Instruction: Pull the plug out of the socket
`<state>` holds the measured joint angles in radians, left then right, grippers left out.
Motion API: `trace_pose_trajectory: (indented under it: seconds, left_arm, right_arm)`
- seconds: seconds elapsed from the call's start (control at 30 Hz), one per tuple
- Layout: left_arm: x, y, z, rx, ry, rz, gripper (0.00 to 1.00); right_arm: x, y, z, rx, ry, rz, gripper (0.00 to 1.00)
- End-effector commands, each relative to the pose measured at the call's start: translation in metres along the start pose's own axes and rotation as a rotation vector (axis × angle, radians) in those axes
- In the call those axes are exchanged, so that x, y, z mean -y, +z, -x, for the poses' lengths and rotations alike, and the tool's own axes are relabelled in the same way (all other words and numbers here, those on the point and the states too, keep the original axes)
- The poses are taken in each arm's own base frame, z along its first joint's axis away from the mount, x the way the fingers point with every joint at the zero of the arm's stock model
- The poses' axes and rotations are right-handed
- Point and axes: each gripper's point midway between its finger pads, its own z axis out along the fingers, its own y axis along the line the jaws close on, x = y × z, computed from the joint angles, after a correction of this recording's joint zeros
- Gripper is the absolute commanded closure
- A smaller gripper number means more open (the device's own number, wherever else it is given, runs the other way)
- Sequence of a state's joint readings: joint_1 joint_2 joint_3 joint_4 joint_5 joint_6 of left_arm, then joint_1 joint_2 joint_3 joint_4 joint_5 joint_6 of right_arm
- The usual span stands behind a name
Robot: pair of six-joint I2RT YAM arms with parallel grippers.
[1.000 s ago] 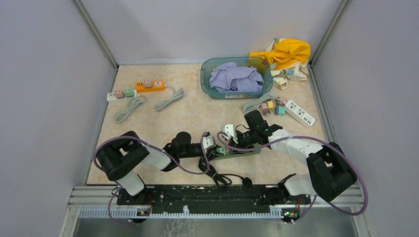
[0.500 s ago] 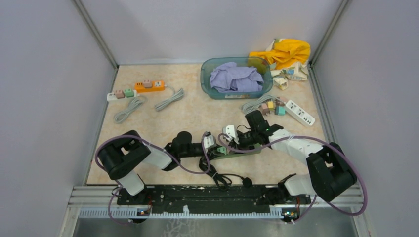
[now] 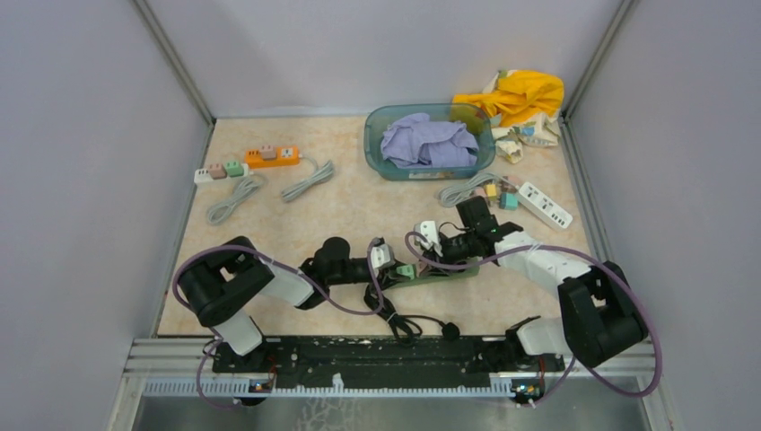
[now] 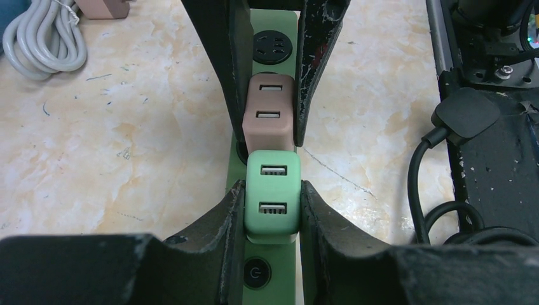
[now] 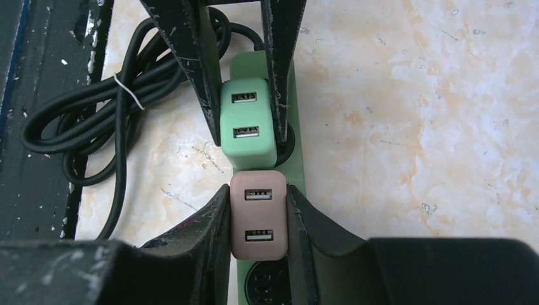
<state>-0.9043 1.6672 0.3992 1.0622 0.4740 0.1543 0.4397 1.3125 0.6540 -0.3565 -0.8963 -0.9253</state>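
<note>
Mid-table (image 3: pixel 296 224), both pincers are clenched on adapters that sit side by side on the green power strip (image 5: pixel 249 63). The left pincer (image 4: pixel 272 210) grasps the mint-green plug (image 4: pixel 272 190), and the right pincer (image 5: pixel 257 219) grasps the brown plug (image 5: pixel 257 197) touching it. Both plugs appear seated in their sockets. The gripping looks done, and the pull itself is not yet made. A black cord (image 5: pixel 76 127) coils beside the strip.

— What are we looking at?
— A robotics lab cell: grey panels (image 3: pixel 81 135) are enclosing a marble-print desk (image 3: pixel 359 202), aluminium struts (image 3: pixel 175 61) are framing the corners, and robot arms (image 3: pixel 283 287) are sitting on a rail (image 3: pixel 386 352) at the bottom.
</note>
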Motion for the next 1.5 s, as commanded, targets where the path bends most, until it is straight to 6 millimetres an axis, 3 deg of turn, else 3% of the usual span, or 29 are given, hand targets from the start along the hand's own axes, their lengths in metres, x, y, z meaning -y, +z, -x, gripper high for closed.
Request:
trace_pose_trajectory:
  seconds: [0.0,0.27,0.33,0.5,0.67,0.83,0.9,1.07,1.27,1.37,1.47]
  left_arm:
    - [0.014,-0.019,-0.065,-0.219,-0.11,-0.012,0.99]
    - [0.015,-0.017,-0.063,-0.213,-0.128,-0.014,0.99]
    - [0.015,-0.016,-0.063,-0.214,-0.132,-0.014,0.99]
    - [0.015,-0.017,-0.066,-0.226,-0.138,-0.012,0.99]
    - [0.016,-0.019,-0.071,-0.246,-0.15,-0.014,0.99]
    - [0.016,-0.016,-0.072,-0.252,-0.156,-0.015,0.99]
    - [0.015,-0.015,-0.071,-0.249,-0.159,-0.016,0.99]
    - [0.014,-0.013,-0.07,-0.249,-0.162,-0.016,0.99]
    - [0.016,-0.016,-0.073,-0.261,-0.165,-0.017,0.99]
    - [0.016,-0.016,-0.073,-0.261,-0.167,-0.019,0.99]
    - [0.017,-0.015,-0.073,-0.26,-0.171,-0.023,0.99]
  right_arm:
    - [0.012,-0.013,0.045,0.168,-0.18,-0.02,1.0]
    - [0.014,0.009,0.063,0.144,-0.135,-0.041,1.0]
    - [0.023,0.01,0.07,0.155,-0.07,-0.076,1.0]
    - [0.047,0.002,0.061,0.105,-0.02,-0.178,1.0]
    - [0.029,-0.008,0.056,0.118,-0.103,-0.099,1.0]
    - [-0.014,0.0,0.063,0.183,-0.212,0.084,1.0]
    - [-0.021,0.006,0.064,0.175,-0.244,0.099,1.0]
    - [-0.003,0.005,0.07,0.162,-0.202,0.025,1.0]
    - [0.014,-0.019,0.062,0.174,-0.177,-0.046,1.0]
    - [0.006,-0.02,0.059,0.171,-0.207,-0.018,1.0]
    - [-0.015,-0.016,0.071,0.224,-0.208,0.083,1.0]
